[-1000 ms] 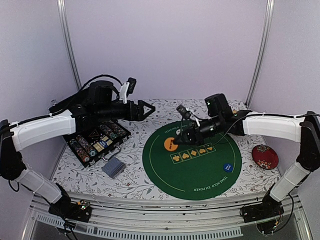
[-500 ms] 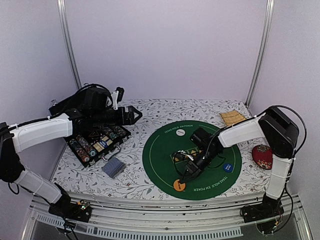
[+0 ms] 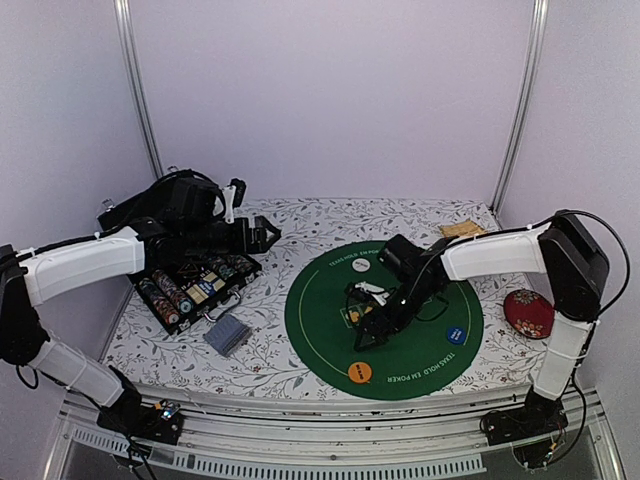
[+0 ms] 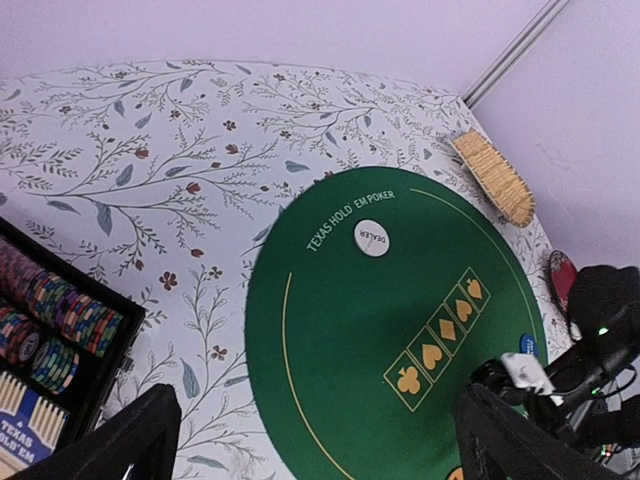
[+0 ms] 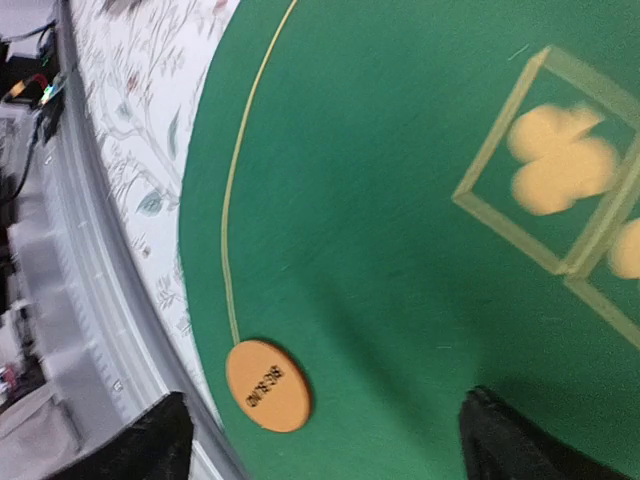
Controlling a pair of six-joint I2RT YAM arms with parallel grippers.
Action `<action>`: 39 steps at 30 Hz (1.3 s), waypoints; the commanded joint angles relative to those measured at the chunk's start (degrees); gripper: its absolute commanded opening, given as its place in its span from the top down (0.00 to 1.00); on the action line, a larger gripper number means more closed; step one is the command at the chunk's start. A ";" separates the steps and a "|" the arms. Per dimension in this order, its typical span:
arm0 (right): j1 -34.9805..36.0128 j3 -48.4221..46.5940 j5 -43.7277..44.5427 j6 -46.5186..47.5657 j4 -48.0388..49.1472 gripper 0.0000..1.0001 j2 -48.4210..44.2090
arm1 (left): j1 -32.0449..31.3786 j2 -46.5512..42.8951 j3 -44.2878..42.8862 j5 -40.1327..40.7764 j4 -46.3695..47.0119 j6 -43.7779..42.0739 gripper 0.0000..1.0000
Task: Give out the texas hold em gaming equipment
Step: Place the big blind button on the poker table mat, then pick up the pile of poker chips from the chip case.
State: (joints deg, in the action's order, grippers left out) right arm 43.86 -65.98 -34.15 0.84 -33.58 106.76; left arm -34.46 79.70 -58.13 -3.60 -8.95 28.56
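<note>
On the round green felt mat (image 3: 320, 320), printed "TEXAS HOLD EM POKER", a flat orange disc (image 3: 360, 372) is laid (lettering blurred). Left gripper (image 3: 270, 235) and right gripper (image 3: 360, 338) are spread wide, empty.

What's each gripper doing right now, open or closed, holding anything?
Left gripper: open, empty.
Right gripper: open, empty; the orange disc lies on the green mat.

Orange disc (image 3: 359, 372) flat at near edge of green felt mat (image 3: 420, 360); blue disc (image 3: 456, 335) on mat, R side; white "DEALER" disc (image 3: 361, 266) at far side. Grey-blue card deck (image 3: 227, 334), face down, and striped chip stacks (image 3: 195, 280) lie L of mat.
</note>
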 commanded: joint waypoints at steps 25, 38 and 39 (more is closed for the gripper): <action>-0.49 3.32 30.02 12.51 9.47 0.01 -28.93 | 12.97 4.53 -4.97 20.05 -35.28 -8.87 0.02; -0.47 3.48 30.19 12.18 9.47 0.01 -28.39 | 18.97 17.13 -6.18 23.35 -43.48 -16.61 0.40; -0.51 4.08 30.40 12.17 9.98 0.01 -28.86 | 19.11 17.89 -6.36 22.80 -42.99 -17.40 0.40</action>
State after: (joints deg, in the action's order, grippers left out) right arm 43.48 -62.57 -4.91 13.08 -24.40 78.28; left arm -16.16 95.85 -63.77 19.31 -51.44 15.57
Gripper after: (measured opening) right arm 0.991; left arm 0.595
